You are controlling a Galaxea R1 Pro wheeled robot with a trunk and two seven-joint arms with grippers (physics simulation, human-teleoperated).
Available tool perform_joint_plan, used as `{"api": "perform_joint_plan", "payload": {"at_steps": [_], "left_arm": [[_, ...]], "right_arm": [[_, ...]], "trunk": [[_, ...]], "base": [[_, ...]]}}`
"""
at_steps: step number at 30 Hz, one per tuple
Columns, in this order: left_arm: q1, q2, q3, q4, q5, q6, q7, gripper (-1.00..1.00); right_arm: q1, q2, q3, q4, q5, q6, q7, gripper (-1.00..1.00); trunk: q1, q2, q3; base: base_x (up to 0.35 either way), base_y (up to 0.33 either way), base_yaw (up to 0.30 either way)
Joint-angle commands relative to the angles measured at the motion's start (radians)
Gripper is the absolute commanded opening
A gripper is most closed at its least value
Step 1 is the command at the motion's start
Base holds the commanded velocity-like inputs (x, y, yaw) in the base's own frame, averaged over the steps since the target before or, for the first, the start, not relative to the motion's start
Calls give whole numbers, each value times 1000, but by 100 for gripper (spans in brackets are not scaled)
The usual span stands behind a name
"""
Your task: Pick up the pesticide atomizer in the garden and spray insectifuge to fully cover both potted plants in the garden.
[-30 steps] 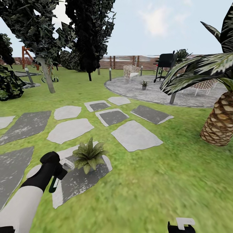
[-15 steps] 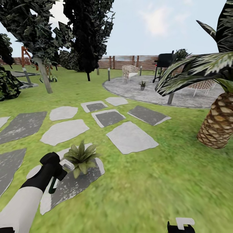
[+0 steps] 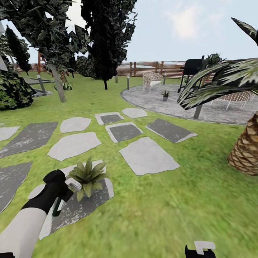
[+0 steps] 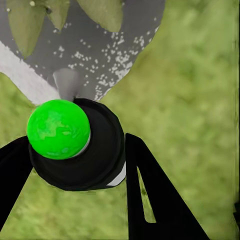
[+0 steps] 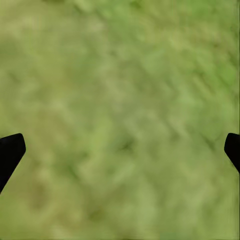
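Green lawn (image 3: 172, 200) runs out under grey stepping stones (image 3: 147, 156) toward the round patio (image 3: 179, 105) and the slatted fence (image 3: 143, 68) behind it. Up front, the left gripper (image 3: 68, 193) is clamped on the pesticide atomizer (image 4: 80, 145), black body pinched between the two fingers (image 4: 150, 200), its tip glowing green in the wrist view, right beside the nearer potted plant (image 3: 87, 176) on its stone. To do this well, the nozzle likely needs sweeping across the whole rosette, not just the near leaves. The right gripper (image 5: 120, 150) hangs low over bare grass, fingers spread wide, holding nothing. The second potted plant (image 3: 165, 95) waits well away on the patio, near a white chair (image 3: 152, 79) and a dark grill (image 3: 192, 67). A scaly palm trunk (image 3: 247, 150) crowds the right; the stones offer the more open route across.
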Motion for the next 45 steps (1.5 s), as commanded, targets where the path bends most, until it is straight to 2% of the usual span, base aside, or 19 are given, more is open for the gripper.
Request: {"api": "perform_joint_plan", "payload": {"at_steps": [1, 2, 4, 6, 7, 9, 10, 12, 15, 20, 22, 24, 31, 36, 43, 44, 45], "left_arm": [[-1, 0, 0, 2, -8, 2, -17, -100], [-3, 3, 1, 5, -7, 0, -48, -100], [-5, 12, -2, 16, -13, -8, -159, -100], [-9, 35, -19, 22, -43, -12, -257, -100], [-13, 63, -46, 24, -94, -13, -345, -100], [-15, 77, -70, 25, -149, -15, -429, -100], [-16, 82, -81, 21, -207, -16, -489, -100], [-17, 86, -86, 15, -269, -16, -529, -100], [-17, 87, -87, 13, -291, -17, -541, -100], [-17, 86, -84, 11, -293, -16, -544, -100], [-28, 86, -84, 9, -294, -15, -545, -100], [-70, 87, -84, 9, -295, -15, -553, -100], [-85, 86, -88, 9, -299, -16, -557, -100], [-85, 87, -88, 8, -299, -15, -557, -100], [-86, 88, -89, 8, -301, -14, -557, -100], [-86, 88, -90, 8, -306, -14, -557, -100], [-90, 87, -88, 8, -346, -14, -557, -100]], "right_arm": [[-1, 0, -8, 1, 11, -3, -3, 100], [-1, 0, -8, 1, 11, -3, -3, 100], [-1, 0, -8, 1, 11, -3, -3, 100], [-1, 0, -8, 1, 11, -3, -3, 100], [-1, 0, -8, 1, 11, -3, -3, 100], [-1, 0, -8, 1, 11, -3, -3, 100], [-1, 0, -8, 1, 11, -3, -3, 100], [-1, 0, -8, 1, 11, -3, -3, 100], [-1, 0, -8, 1, 11, -3, -3, 100], [-1, 0, -8, 1, 11, -3, -3, 100], [-1, -1, -8, 1, 11, -3, -3, 100], [-1, -4, -8, 1, 11, -3, -3, 100], [-1, -5, -8, 0, 11, -3, -3, 100], [-1, -5, -8, 0, 11, -3, -3, 100], [-1, -3, -8, 0, 11, -3, -3, 100], [-1, -3, -8, 0, 11, -3, -3, 100], [-1, -2, -8, 0, 11, -3, -3, 100]], "trunk": [[0, 0, -1], [0, 0, -1], [0, 0, -1], [0, 0, -1], [0, 0, -1], [0, 0, -1], [0, 0, -1], [0, 0, -1], [0, 0, -1], [0, 0, -1], [0, 0, -1], [0, 0, -1], [0, 0, -1], [0, 0, -1], [0, 0, -1], [0, 0, -1], [0, 0, -1]], "base": [[261, -171, 2], [262, -171, 1], [210, -127, 1], [92, -49, 0], [32, -17, 0], [17, -9, 0], [5, -3, 0], [2, -1, 21], [1, 0, 170], [0, 0, 210], [0, 0, 30], [0, 0, 8], [8, -3, 0], [131, -206, 2], [-129, -252, 172], [-216, -192, 269], [-70, -59, 250]]}}
